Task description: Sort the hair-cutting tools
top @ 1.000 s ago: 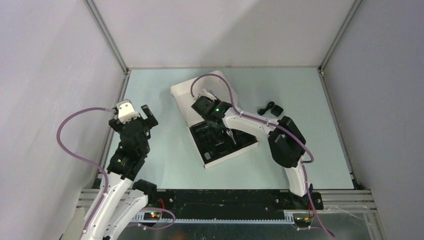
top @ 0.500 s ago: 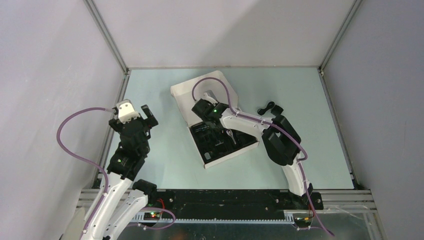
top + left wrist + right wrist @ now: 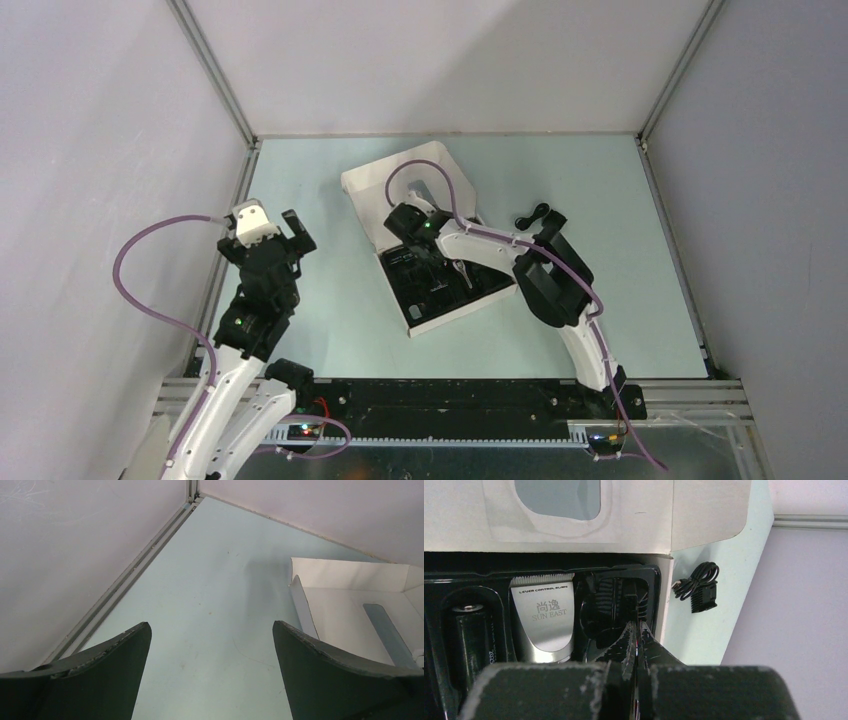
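Observation:
The white box lies open with its black tray. In the right wrist view the silver-and-black clipper lies in the tray, with a black comb attachment in the slot to its right. My right gripper is shut, with its tips just over that comb slot. From above, the right gripper is low over the tray's far end. Another black attachment lies on the table right of the box and also shows in the right wrist view. My left gripper is open and empty, and in the top view it is left of the box.
A coiled black cable lies beside the loose attachment. The box lid with its window stands behind the tray. A black cylinder fills the tray's left slot. Walls enclose the table on three sides.
My right arm has shifted left and its gripper has come down closer over the tray's far end. The left arm has not moved.

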You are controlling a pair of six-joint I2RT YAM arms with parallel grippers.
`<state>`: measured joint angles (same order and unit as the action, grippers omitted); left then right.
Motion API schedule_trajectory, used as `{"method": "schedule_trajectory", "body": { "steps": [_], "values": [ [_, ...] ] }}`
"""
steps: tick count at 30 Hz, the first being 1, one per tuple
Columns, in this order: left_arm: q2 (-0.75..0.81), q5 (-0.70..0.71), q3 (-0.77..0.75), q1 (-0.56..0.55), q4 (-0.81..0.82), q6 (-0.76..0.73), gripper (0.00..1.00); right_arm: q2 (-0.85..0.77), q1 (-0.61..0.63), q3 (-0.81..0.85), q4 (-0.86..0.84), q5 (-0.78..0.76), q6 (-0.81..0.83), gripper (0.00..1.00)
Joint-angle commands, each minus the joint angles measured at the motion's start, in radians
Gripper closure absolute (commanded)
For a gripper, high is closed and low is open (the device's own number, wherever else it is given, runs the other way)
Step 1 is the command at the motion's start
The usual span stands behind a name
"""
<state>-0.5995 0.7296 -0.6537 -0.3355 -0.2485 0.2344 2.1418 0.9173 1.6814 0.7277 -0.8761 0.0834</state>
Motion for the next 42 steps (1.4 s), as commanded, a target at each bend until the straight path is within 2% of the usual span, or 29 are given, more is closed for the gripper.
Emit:
{"method": "schedule_trajectory", "body": {
  "steps": [1, 6, 9, 14, 19, 23, 28, 42],
  "values": [
    [0.012, 0.008, -0.005, -0.004, 0.027, -0.018, 0.02, 0.027, 0.014, -0.006, -0.024, -0.041, 0.01, 1.0],
    [0.014, 0.007, -0.004, -0.004, 0.028, -0.018, 0.02, 0.034, 0.025, 0.003, -0.014, 0.001, -0.002, 1.0],
    [0.015, 0.007, -0.003, -0.004, 0.028, -0.017, 0.02, 0.03, 0.025, 0.016, 0.001, 0.035, -0.014, 0.96],
    [0.015, 0.005, -0.004, -0.004, 0.028, -0.018, 0.02, 0.003, 0.014, 0.038, 0.027, 0.093, -0.039, 0.84],
    [0.015, 0.004, -0.003, -0.004, 0.029, -0.02, 0.02, -0.048, -0.001, 0.052, 0.046, 0.148, -0.07, 0.68],
    [0.014, 0.003, -0.003, -0.004, 0.028, -0.02, 0.02, -0.101, -0.018, 0.052, 0.059, 0.194, -0.09, 0.61],
    [0.011, 0.001, -0.003, -0.004, 0.03, -0.02, 0.02, -0.159, -0.064, 0.026, 0.045, 0.279, -0.138, 0.6],
    [-0.001, -0.002, -0.003, -0.004, 0.03, -0.02, 0.02, -0.188, -0.176, -0.061, -0.046, 0.466, -0.203, 0.66]
  ]
}}
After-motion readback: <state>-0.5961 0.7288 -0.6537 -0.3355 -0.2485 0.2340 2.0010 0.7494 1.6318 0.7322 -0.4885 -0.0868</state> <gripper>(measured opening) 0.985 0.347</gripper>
